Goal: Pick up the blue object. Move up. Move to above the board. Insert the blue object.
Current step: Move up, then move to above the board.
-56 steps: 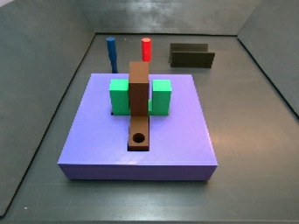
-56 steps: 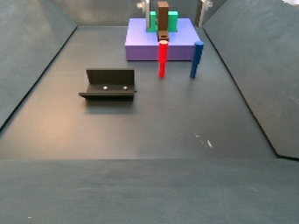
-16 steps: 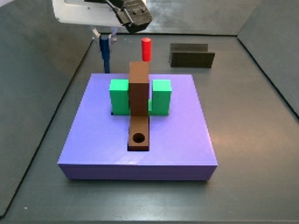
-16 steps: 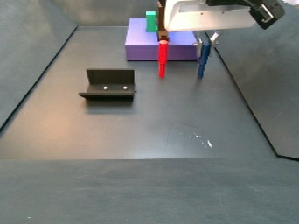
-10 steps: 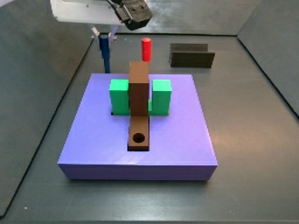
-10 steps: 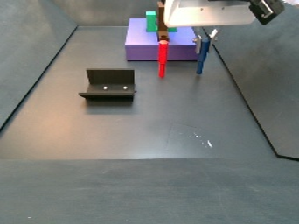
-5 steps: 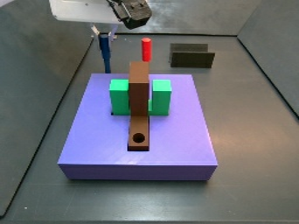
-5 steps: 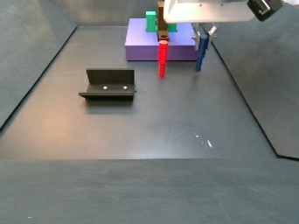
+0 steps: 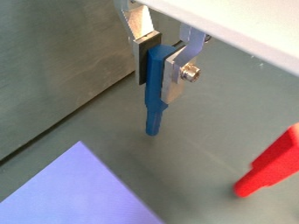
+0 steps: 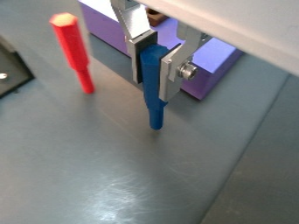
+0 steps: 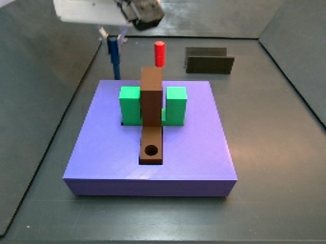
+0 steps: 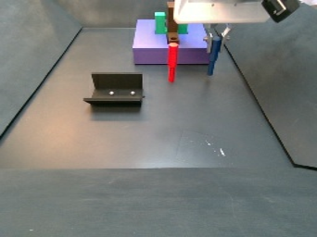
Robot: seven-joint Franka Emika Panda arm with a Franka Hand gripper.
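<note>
In both wrist views the tool [image 9: 156, 59] is clamped on the upper part of the slim dark blue cylindrical peg [image 9: 153, 114]. In a side view the peg [image 11: 114, 57] is at upper left, beside the red peg [image 11: 159, 50]. Whether it has lifted off is unclear. Carrying it above the narrow brown plank [image 11: 152, 105] and inserting remain.
</note>
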